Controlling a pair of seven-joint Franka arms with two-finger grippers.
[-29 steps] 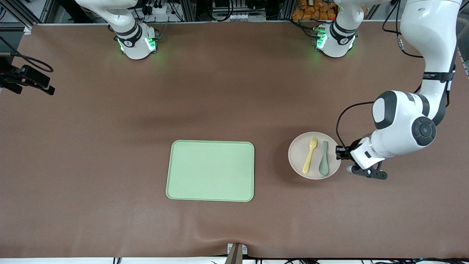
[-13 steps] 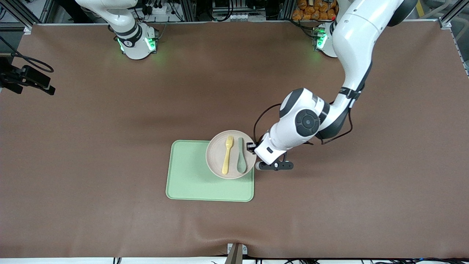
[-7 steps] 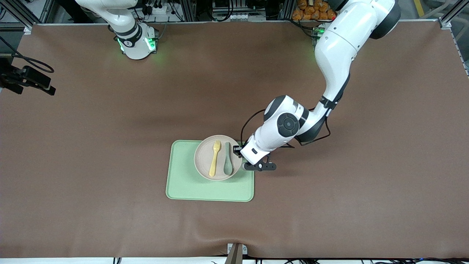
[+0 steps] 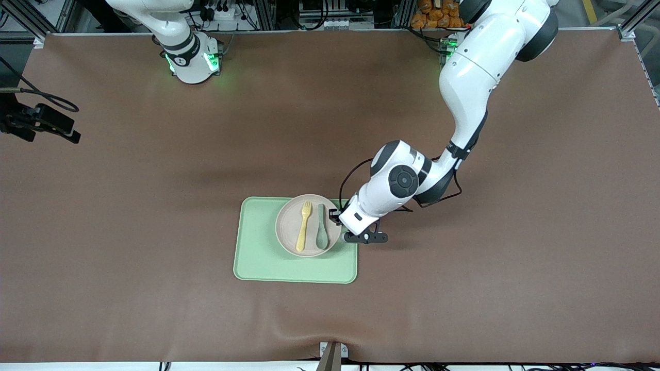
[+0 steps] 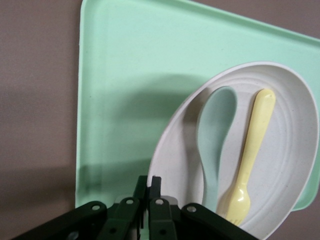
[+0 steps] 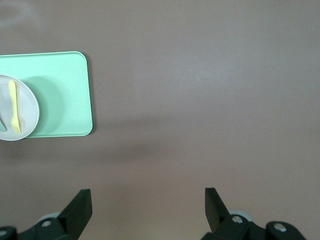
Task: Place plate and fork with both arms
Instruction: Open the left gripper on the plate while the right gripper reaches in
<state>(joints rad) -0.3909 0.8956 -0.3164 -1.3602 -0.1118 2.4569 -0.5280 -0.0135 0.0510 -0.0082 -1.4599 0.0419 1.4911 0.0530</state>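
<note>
My left gripper [image 4: 335, 217] is shut on the rim of the pale plate [image 4: 287, 229] and holds it low over the light-green tray [image 4: 260, 257], at the tray's end toward the left arm. I cannot tell if the plate touches the tray. The yellow fork [image 4: 304, 225] and a green-grey spoon [image 4: 322, 226] lie side by side on the plate. The left wrist view shows my left gripper [image 5: 148, 183], the plate [image 5: 292, 165], fork [image 5: 252, 150] and spoon [image 5: 216, 132]. My right gripper [image 6: 147, 207] waits open and empty over bare table.
The brown mat [image 4: 464, 288] covers the table. The right wrist view shows the tray [image 6: 65, 95] with the plate [image 6: 31, 112] and fork [image 6: 15, 107] some way off. A pale grey-beige bracket [image 4: 332, 355] sits at the table's near edge.
My left gripper carried the plate with fork and spoon from the table near the left arm's end to over the tray, then sank a little. The right arm stayed back.
</note>
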